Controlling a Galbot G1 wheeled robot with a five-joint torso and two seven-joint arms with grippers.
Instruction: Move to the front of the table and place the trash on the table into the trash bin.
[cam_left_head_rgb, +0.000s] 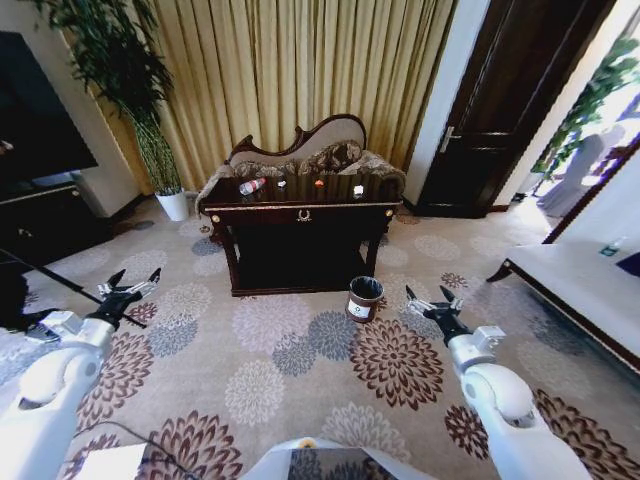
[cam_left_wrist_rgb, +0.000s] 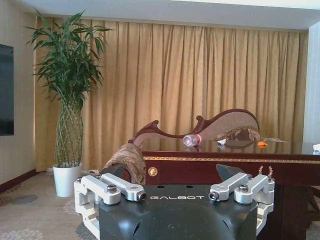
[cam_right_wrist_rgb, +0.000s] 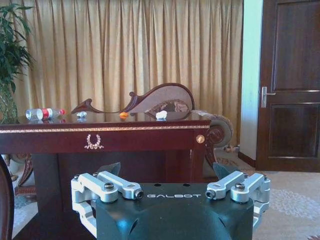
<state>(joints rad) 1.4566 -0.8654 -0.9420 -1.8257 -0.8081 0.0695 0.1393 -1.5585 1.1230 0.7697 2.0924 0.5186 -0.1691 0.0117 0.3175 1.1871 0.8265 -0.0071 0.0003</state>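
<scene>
The dark glossy table (cam_left_head_rgb: 300, 212) with a gold drawer handle stands ahead across the carpet. On its top lie a clear bottle (cam_left_head_rgb: 252, 186) with a red cap, a white scrap (cam_left_head_rgb: 281, 183), a small orange piece (cam_left_head_rgb: 319, 183) and another white scrap (cam_left_head_rgb: 358, 190). The trash bin (cam_left_head_rgb: 365, 298), round and dark brown, sits on the floor by the table's front right leg. My left gripper (cam_left_head_rgb: 128, 290) and right gripper (cam_left_head_rgb: 432, 303) hover open and empty over the carpet, well short of the table. Both wrist views see the table (cam_left_wrist_rgb: 225, 161) (cam_right_wrist_rgb: 105, 132), the bottle (cam_left_wrist_rgb: 192, 140) (cam_right_wrist_rgb: 44, 113) and the orange piece (cam_left_wrist_rgb: 262, 144) (cam_right_wrist_rgb: 123, 115).
A carved chaise (cam_left_head_rgb: 305, 150) stands behind the table against gold curtains. A tall plant in a white pot (cam_left_head_rgb: 172, 204) is at the back left, beside a black TV cabinet (cam_left_head_rgb: 40, 215). A dark door (cam_left_head_rgb: 510, 110) and a white-cushioned bench (cam_left_head_rgb: 585, 290) are on the right. Open floral carpet (cam_left_head_rgb: 290, 350) lies ahead.
</scene>
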